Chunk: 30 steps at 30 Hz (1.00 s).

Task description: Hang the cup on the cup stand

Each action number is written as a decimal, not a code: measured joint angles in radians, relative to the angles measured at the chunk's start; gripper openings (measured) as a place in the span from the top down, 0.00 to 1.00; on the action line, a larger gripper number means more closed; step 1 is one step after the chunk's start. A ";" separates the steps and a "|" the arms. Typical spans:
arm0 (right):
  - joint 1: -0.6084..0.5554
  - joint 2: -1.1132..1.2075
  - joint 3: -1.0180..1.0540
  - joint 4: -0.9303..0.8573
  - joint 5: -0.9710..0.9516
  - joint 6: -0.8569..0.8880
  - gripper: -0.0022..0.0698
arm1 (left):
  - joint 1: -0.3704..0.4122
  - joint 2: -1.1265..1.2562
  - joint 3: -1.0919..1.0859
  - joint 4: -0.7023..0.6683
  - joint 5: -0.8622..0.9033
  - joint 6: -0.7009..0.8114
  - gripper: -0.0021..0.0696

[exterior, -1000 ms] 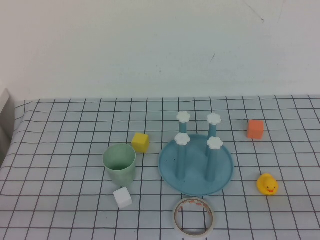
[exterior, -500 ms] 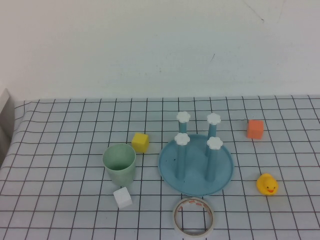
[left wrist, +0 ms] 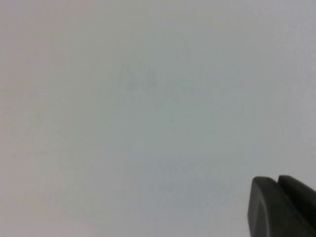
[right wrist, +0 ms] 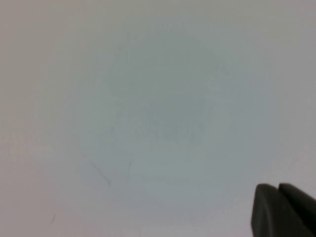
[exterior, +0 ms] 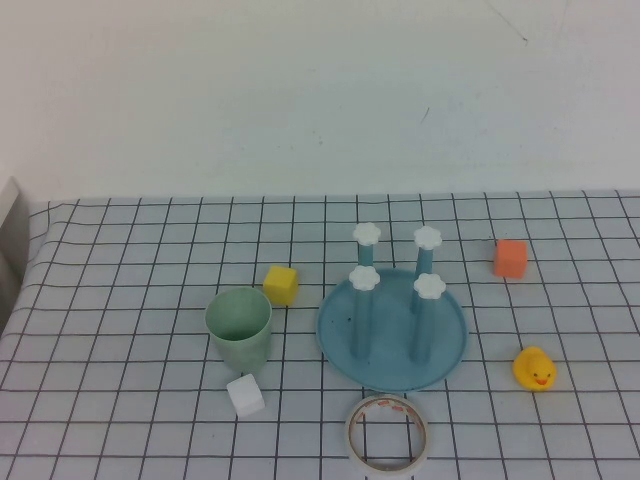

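Standing upright on the grid cloth, the cup point(exterior: 239, 328) is sitting just left of the cup stand point(exterior: 392, 325), w/ yellow cube point(exterior: 281, 284) behind and white cube point(exterior: 245, 396) in front. Left gripper point(left wrist: 281, 207) & right gripper point(right wrist: 282, 210) are both closed, holding nothing, facing a blank wall.

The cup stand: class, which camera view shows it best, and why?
The high view: the cup stand appears whole, four pegs upright, right of the cup. Both wrist views show only blank wall; the shut left gripper and right gripper sit in a corner, off the table.
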 joint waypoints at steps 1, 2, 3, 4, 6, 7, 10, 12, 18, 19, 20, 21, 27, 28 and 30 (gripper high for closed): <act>0.000 0.027 -0.026 0.000 0.035 -0.005 0.97 | 0.000 0.025 -0.020 0.000 0.038 0.000 0.97; 0.000 0.064 -0.055 0.000 0.077 -0.005 0.97 | 0.000 0.049 -0.035 0.002 0.074 0.000 0.97; 0.000 0.103 -0.081 0.000 0.122 -0.008 0.97 | 0.000 0.071 -0.041 0.003 0.099 0.000 0.97; 0.000 0.136 -0.101 0.000 0.159 -0.008 0.97 | 0.000 0.093 -0.046 0.004 0.126 0.000 0.97; 0.000 0.225 -0.142 0.003 0.257 -0.014 0.97 | 0.000 0.126 -0.046 0.006 0.171 0.000 0.97; 0.000 0.263 -0.156 0.007 0.300 -0.018 0.97 | 0.000 0.142 -0.044 0.006 0.188 0.000 0.97; -0.001 0.470 -0.224 0.070 0.524 -0.157 0.97 | 0.000 0.180 -0.014 0.008 0.220 0.000 0.97; -0.001 0.573 -0.264 0.126 0.610 -0.228 0.97 | 0.000 0.190 0.010 0.008 0.225 0.000 0.97; 0.034 0.866 -0.450 0.354 0.717 -0.419 0.97 | 0.000 0.198 0.094 0.008 0.229 0.000 0.97; 0.046 0.911 -0.486 0.393 0.726 -0.455 0.97 | 0.000 0.198 0.106 0.008 0.229 0.000 0.97; 0.082 0.990 -0.553 0.450 0.735 -0.512 0.97 | 0.000 0.198 0.122 0.002 0.229 -0.007 0.97; 0.111 1.032 -0.591 0.465 0.735 -0.531 0.97 | 0.000 0.198 0.125 0.000 0.224 -0.007 0.97; 0.347 1.272 -0.808 0.474 0.673 -0.576 0.97 | 0.000 0.198 0.127 -0.006 0.198 -0.007 0.97; 0.395 1.317 -0.851 0.464 0.662 -0.578 0.97 | 0.000 0.198 0.127 -0.006 0.198 -0.007 0.97; 0.525 1.450 -0.986 0.419 0.650 -0.579 0.97 | 0.000 0.198 0.127 -0.006 0.198 -0.007 0.97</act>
